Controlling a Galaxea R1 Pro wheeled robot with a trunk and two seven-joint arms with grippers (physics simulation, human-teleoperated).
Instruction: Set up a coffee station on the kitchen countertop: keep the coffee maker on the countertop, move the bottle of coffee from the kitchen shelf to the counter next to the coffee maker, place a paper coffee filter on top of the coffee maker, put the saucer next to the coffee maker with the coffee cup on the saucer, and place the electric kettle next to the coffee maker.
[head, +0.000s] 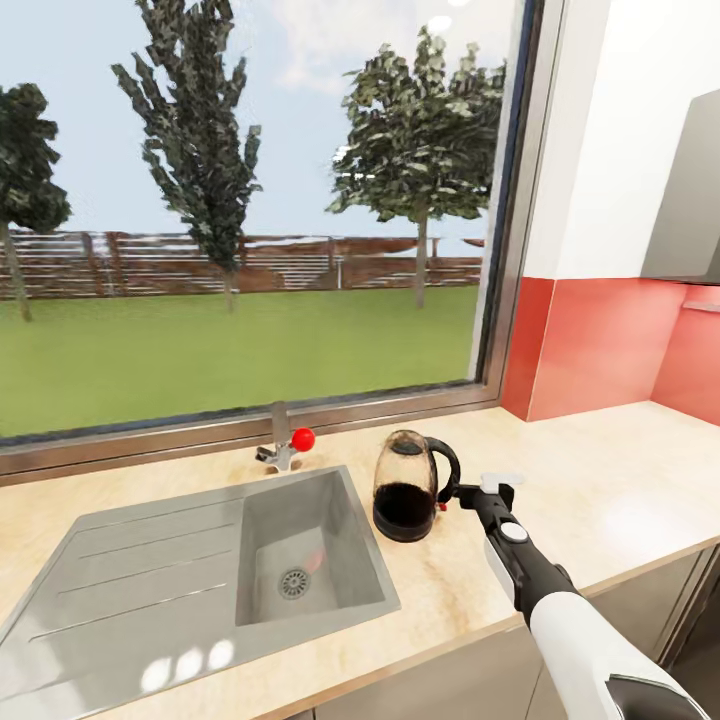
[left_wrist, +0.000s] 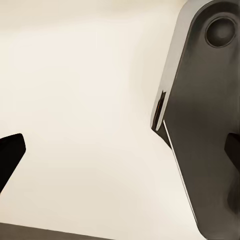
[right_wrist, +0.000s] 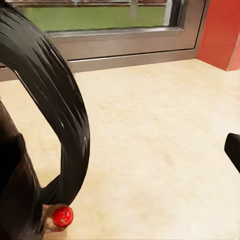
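The electric kettle (head: 408, 485), a glass body with a dark base and a black handle, stands upright on the beige countertop (head: 600, 500) just right of the sink. My right gripper (head: 463, 493) is level with the handle on its right side, right next to it. In the right wrist view the curved black handle (right_wrist: 60, 100) looms close beside the kettle's red switch (right_wrist: 63, 216), and one fingertip (right_wrist: 233, 150) sits far out at the edge, so the jaws are open. My left gripper (left_wrist: 120, 150) is open over a pale surface, next to a dark grey rounded part (left_wrist: 200, 125).
A steel sink (head: 130, 570) with a drainboard lies left of the kettle, and a faucet with a red knob (head: 302, 438) stands behind it. A large window spans the back wall. A red backsplash (head: 600, 340) and a grey upper unit (head: 690, 200) are at the right.
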